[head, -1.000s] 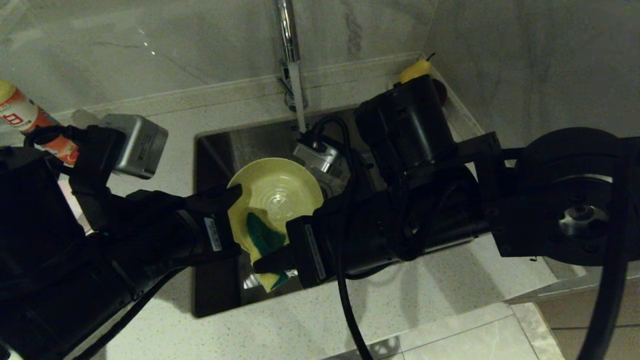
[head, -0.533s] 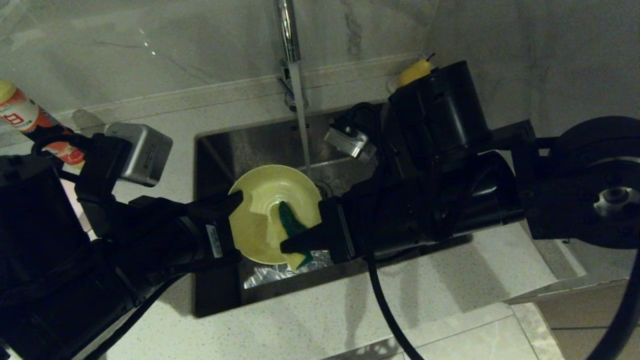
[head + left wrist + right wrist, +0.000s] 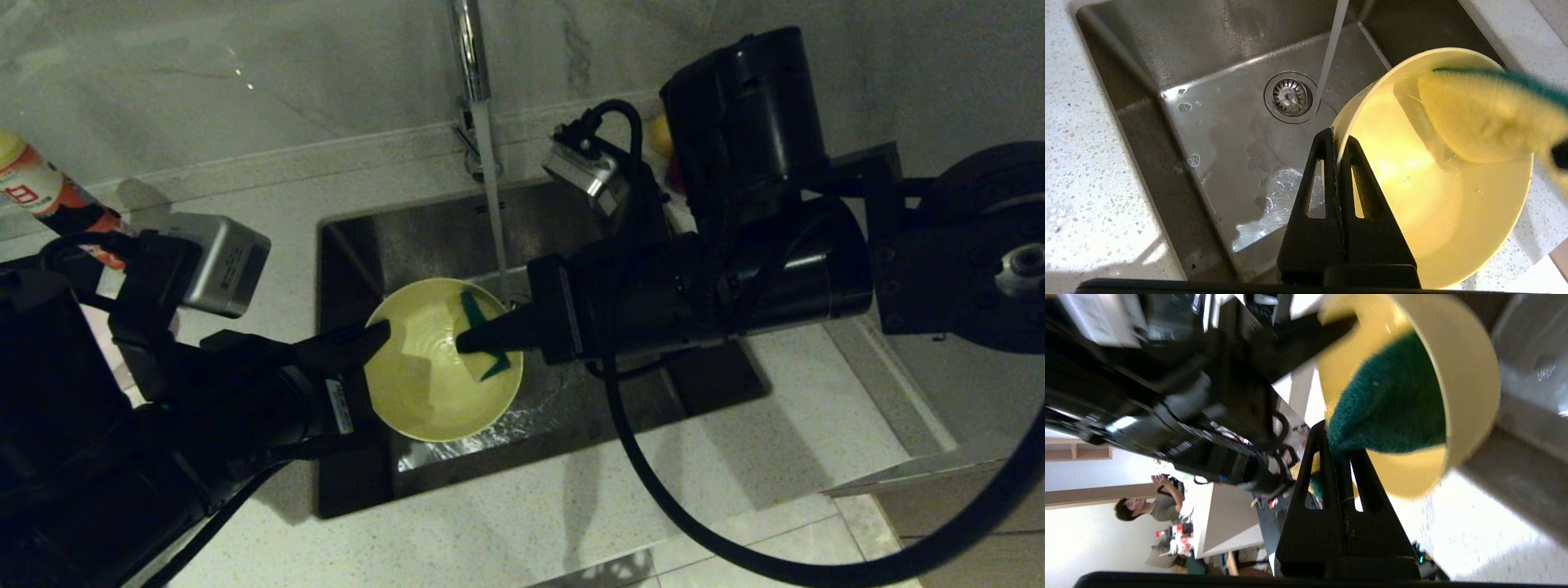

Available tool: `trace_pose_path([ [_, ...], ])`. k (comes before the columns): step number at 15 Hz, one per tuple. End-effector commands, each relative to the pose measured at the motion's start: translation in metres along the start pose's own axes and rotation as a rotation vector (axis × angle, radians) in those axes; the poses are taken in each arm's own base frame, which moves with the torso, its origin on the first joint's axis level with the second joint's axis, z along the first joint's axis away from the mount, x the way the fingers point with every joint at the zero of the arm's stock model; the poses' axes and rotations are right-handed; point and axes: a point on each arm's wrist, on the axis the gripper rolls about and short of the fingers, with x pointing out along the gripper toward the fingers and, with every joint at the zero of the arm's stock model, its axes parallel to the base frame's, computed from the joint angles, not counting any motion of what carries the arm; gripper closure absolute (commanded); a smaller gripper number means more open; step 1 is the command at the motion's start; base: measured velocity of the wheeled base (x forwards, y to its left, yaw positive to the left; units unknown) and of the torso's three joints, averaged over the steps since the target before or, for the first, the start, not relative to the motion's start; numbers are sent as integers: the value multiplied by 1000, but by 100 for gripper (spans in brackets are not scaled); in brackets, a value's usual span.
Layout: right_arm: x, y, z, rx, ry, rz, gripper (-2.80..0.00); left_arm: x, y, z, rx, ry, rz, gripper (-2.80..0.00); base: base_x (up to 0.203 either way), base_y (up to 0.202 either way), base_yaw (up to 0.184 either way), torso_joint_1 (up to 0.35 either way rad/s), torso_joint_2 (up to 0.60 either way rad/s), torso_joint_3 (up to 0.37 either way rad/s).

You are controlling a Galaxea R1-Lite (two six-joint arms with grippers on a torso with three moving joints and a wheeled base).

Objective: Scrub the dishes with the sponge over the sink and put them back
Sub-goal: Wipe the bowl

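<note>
A yellow bowl (image 3: 424, 384) hangs tilted over the sink (image 3: 408, 233), pinched at its rim by my left gripper (image 3: 380, 333), which is shut on it. In the left wrist view that gripper (image 3: 1337, 139) clamps the yellow bowl (image 3: 1437, 212) by its edge. My right gripper (image 3: 467, 340) is shut on the sponge (image 3: 478, 320) and presses it into the bowl's upper inside wall. The right wrist view shows that gripper (image 3: 1333, 443) holding the sponge (image 3: 1392, 408), green face toward the camera, inside the yellow bowl (image 3: 1470, 375). The other dishes are out of view.
Water runs from the chrome tap (image 3: 467, 49) into the sink beside the bowl, near the drain strainer (image 3: 1289, 96). A red and white bottle (image 3: 41, 196) stands at the far left. Pale speckled counter (image 3: 506, 523) surrounds the basin. A yellow fruit (image 3: 660, 135) peeks out behind my right arm.
My right gripper has swept the sponge from the bowl's lower near rim up across the inside to its far upper wall. The right arm rose. The left gripper and bowl barely moved.
</note>
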Motion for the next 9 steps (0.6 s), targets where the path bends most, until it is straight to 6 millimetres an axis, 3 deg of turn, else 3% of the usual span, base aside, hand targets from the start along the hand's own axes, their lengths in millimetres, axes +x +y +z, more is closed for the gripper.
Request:
trace_pose_path([
  [1,6,1,4,-7,-5,12,0,-2,1,1,-4,-9,2,0,0,0,0,0,0,0],
  [4,18,4,-1,-12,21,29,0,-1,0,5,-9,-20,0,0,0,0,0,0,0,0],
  [9,12,23,-4,-32,26,67,0,2,-1,7,-15,-24,1,0,0,0,0,0,0,0],
])
